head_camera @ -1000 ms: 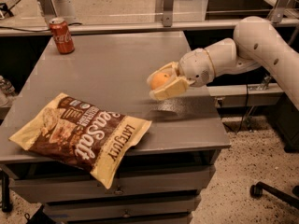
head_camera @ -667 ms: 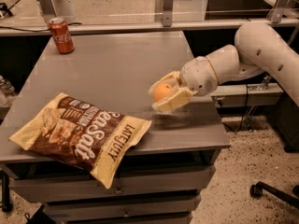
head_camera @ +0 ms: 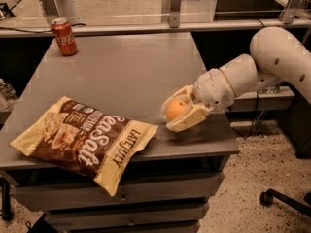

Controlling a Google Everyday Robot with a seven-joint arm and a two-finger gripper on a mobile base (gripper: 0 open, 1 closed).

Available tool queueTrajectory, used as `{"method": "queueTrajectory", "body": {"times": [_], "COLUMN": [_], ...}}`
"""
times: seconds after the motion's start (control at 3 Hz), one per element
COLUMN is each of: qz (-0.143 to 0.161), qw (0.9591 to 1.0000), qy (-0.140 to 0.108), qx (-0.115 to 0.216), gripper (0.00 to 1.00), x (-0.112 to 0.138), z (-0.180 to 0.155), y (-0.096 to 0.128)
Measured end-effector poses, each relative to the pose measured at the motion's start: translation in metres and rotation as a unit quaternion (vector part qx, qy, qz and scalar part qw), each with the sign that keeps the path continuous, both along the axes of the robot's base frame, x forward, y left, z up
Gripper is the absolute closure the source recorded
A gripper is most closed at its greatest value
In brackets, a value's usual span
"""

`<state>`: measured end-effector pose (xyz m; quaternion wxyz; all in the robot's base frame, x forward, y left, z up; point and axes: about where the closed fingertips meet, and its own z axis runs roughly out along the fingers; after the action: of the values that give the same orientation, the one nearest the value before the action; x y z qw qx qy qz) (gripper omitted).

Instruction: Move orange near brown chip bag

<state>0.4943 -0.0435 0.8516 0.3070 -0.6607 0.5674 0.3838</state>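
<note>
Cream pincer point(head_camera: 168, 116) round orange fruit point(head_camera: 176, 109), right of grey table point(head_camera: 131, 67) — bag point(head_camera: 87, 140) brown, pale-yellow edges.

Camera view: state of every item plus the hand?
brown crinkly chip bag: lying flat front left, one corner overhanging the grey table's front edge.
small round orange fruit: gripped by the pale two-finger hand, right of the bag, not touching it.
hand: shut on the fruit, over the table's front right.
red soda can: upright, far left corner.
</note>
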Motion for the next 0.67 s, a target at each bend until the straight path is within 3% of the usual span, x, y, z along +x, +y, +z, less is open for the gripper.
{"method": "queueTrajectory", "body": {"times": [0.67], "qz": [0.019], "qw": [0.9997], "qy": [0.013], "qx": [-0.008], "gripper": [1.0], "x": [-0.0152], "z": [-0.0169], "y": [-0.0019]}}
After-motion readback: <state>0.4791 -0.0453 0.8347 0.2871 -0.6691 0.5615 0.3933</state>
